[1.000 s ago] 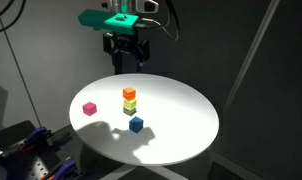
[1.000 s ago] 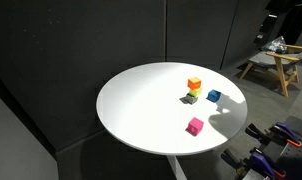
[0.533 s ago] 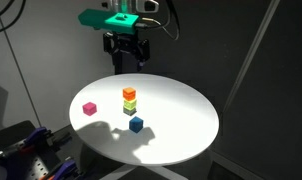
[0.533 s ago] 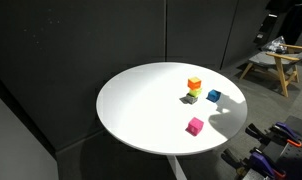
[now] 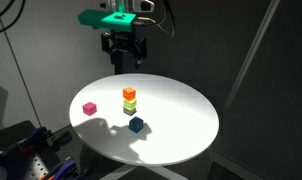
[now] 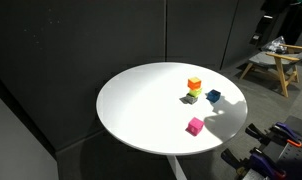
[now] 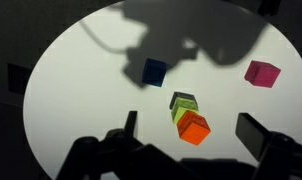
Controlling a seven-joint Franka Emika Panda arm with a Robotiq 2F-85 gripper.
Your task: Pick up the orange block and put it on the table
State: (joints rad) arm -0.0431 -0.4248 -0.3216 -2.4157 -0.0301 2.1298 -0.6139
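Five cubes: orange block (image 5: 129,93) on top of a small stack, yellow-green cube (image 5: 129,102) under it, a darker green cube (image 7: 181,101) at the bottom, blue cube (image 5: 136,124) just beside the stack, pink cube (image 5: 89,108) well apart.
Table: round white table (image 5: 181,125), all cubes on it; I also see the stack in the wrist view, orange block (image 7: 194,128) nearest the camera.
Tool: my gripper (image 5: 124,60) hangs high above the far edge of the table, jaws spread fully apart, nothing between them; both fingers (image 7: 253,135) frame the lower part of the wrist view.
Step in hand: I judge this the approach, before any descent; the block is untouched and on its stack.
Next move: I need to bring the gripper over the stack, centre the orange block between the fingers, then come straight down only as far as the top cube.
Care: I think a low or off-centre close would catch the yellow-green cube or topple the stack toward the blue cube.
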